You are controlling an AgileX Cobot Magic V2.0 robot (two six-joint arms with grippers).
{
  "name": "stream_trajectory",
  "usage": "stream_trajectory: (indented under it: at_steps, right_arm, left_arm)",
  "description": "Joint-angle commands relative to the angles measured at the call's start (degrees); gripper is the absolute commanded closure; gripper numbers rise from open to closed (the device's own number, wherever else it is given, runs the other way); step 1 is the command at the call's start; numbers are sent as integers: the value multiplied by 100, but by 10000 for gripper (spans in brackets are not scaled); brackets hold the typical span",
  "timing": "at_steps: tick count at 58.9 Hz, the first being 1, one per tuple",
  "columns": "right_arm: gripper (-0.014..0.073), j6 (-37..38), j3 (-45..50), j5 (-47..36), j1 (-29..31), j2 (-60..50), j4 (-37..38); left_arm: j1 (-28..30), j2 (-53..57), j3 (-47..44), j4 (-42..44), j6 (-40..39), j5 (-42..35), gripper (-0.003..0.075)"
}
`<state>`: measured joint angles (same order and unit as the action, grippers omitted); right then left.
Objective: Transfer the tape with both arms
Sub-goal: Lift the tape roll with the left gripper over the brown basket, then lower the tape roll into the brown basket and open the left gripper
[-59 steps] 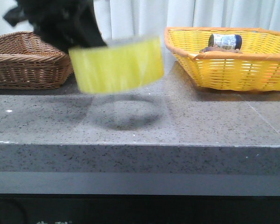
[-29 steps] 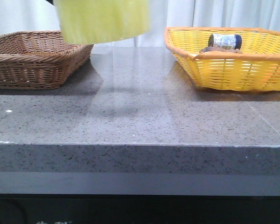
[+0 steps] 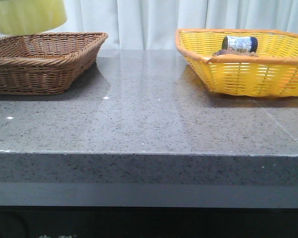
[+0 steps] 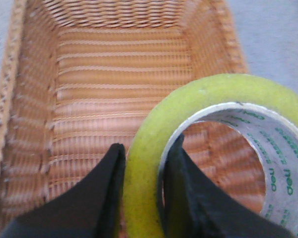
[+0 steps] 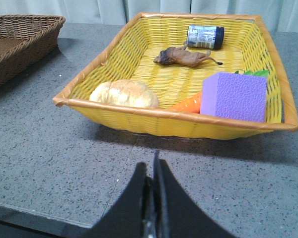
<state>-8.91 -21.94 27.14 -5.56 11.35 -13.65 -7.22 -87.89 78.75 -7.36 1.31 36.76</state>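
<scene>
The yellow tape [image 4: 203, 99] with its white, green-printed core hangs over the inside of the brown wicker basket [image 4: 89, 99]. My left gripper [image 4: 146, 153] is shut on the roll's wall, one finger outside and one inside the core. In the front view only the roll's lower part [image 3: 29, 16] shows at the top left, above the brown basket [image 3: 39, 64]; the left arm is out of that view. My right gripper [image 5: 151, 168] is shut and empty, low over the grey table in front of the yellow basket [image 5: 114, 116].
The yellow basket [image 3: 248, 74] at the right holds a blue-white labelled bottle [image 5: 204, 36], a brown toy animal [image 5: 184, 56], a bread roll [image 5: 124, 93], a carrot [image 5: 186, 104] and a purple block [image 5: 233, 95]. Grey stone table [image 3: 149, 114]; white curtain behind.
The left gripper has carried the tape up and to the left, from over the table's middle to above the brown basket. The left arm has left the front view.
</scene>
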Motion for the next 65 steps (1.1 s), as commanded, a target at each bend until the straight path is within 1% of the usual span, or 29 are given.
stream_trajectory:
  at_steps: [1, 25, 47, 50, 53, 59, 65]
  right_arm:
    - [669, 3, -145, -475, 33, 63, -50]
    - [669, 3, -140, -456, 33, 63, -50]
    - [669, 3, -140, -476, 33, 63, -50]
    - [669, 3, -140, -476, 33, 63, -50]
    - [669, 3, -140, -476, 33, 63, -50]
    - [669, 3, -140, -476, 33, 63, -50]
    - [669, 3, -140, -476, 33, 63, -50]
  left_arm:
    - [121, 63, 232, -125, -40, -519, 691]
    - [178, -796, 232, -125, -40, -915, 687]
    - [178, -808, 232, -125, -40, -821, 678]
    - [178, -786, 232, -125, -40, -806, 642]
    - [178, -786, 232, -125, -40, -793, 549]
    - [178, -786, 232, -125, -40, -740, 402]
    - [178, -776, 232, -125, -40, -726, 293]
